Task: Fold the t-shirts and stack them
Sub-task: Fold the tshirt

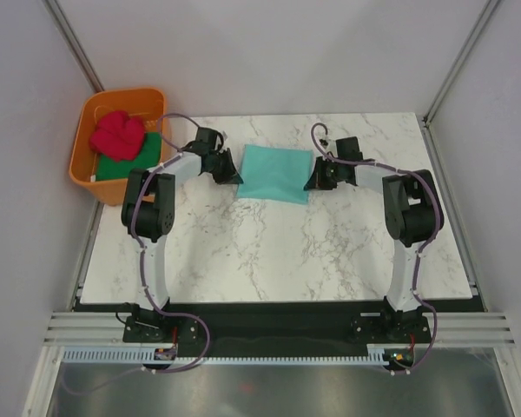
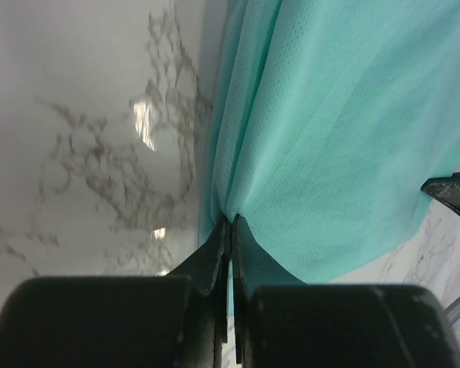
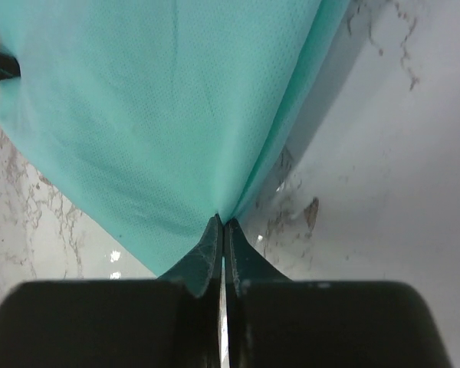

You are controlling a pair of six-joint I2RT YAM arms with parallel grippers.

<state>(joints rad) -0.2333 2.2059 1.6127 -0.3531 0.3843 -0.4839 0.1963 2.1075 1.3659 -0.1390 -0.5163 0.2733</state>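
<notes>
Marble table [image 1: 269, 261] fills the middle of the top view, and on its far half lies the teal shirt [image 1: 274, 173], already folded into a flat rectangle. Its long side runs from left to right, across in front of the two arms.

You have the left claw [image 2: 230, 222] clenched on the left short edge of the shirt, and the right claw [image 3: 221, 222] clenched on the right short edge. In both wrist views the jaws are pressed together with a thin pinch of teal cloth between them. Seen from above, both grips sit a little toward the near corners, not at the middle of the edges.

So the shirt lies exactly between your claws, and each arm is equally near to its own end. I think the next move depends on this: the cloth is spanned from one claw to the other, so you should move both at the same pace, otherwise one end pulls out or the fold opens.

An orange tub [image 1: 87, 165] stands at the far left, on the marble, with the red shirt [image 1: 117, 132] and the green shirt [image 1: 135, 161] in it, not yet folded. Your left arm is the nearer one to it.
</notes>
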